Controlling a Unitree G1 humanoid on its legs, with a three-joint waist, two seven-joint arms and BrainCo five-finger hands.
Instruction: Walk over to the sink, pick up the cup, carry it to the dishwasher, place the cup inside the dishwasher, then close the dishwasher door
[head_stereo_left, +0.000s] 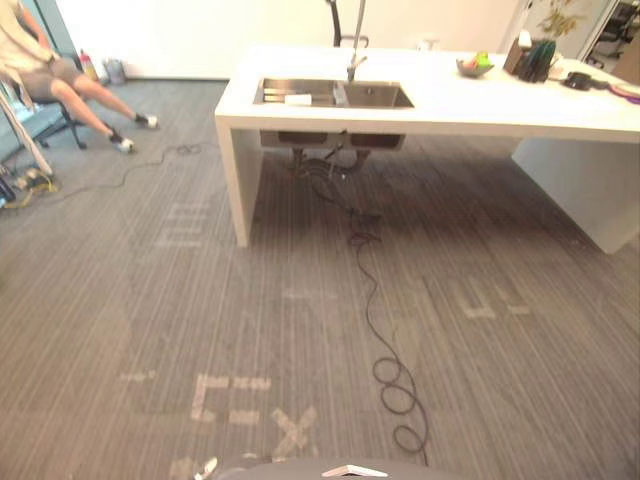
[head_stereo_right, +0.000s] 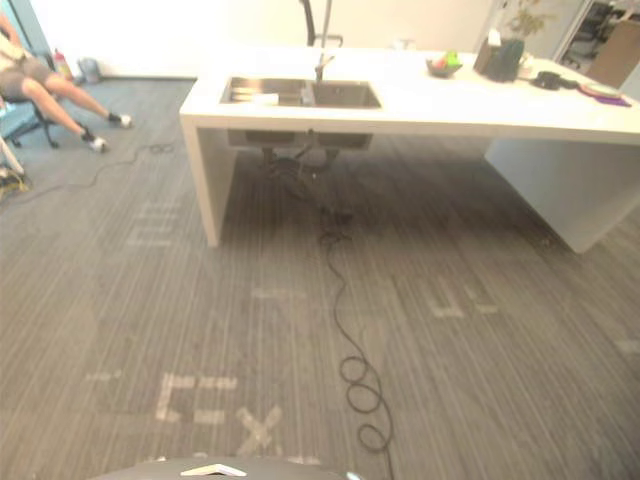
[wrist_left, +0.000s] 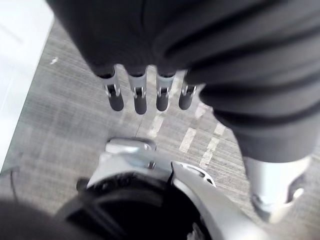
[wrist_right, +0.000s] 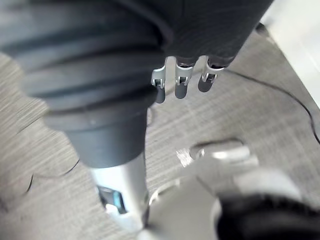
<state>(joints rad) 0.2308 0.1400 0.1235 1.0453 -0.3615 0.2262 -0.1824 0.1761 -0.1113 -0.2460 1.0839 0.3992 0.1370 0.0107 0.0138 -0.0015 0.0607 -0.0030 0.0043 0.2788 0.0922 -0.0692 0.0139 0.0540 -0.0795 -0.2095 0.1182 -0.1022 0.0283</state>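
Beyond ribbed grey carpet (head_stereo_left: 250, 300) sits a rectangular steel sink (head_stereo_left: 378, 96); left hand (wrist_left: 140, 100) and right hand (wrist_right: 181, 81) hang, fingers released.

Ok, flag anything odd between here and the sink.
Nothing spilled or broken. A thin cord trails loose over the carpet left of the counter, near a seated person; scuffed tape marks patch the floor.
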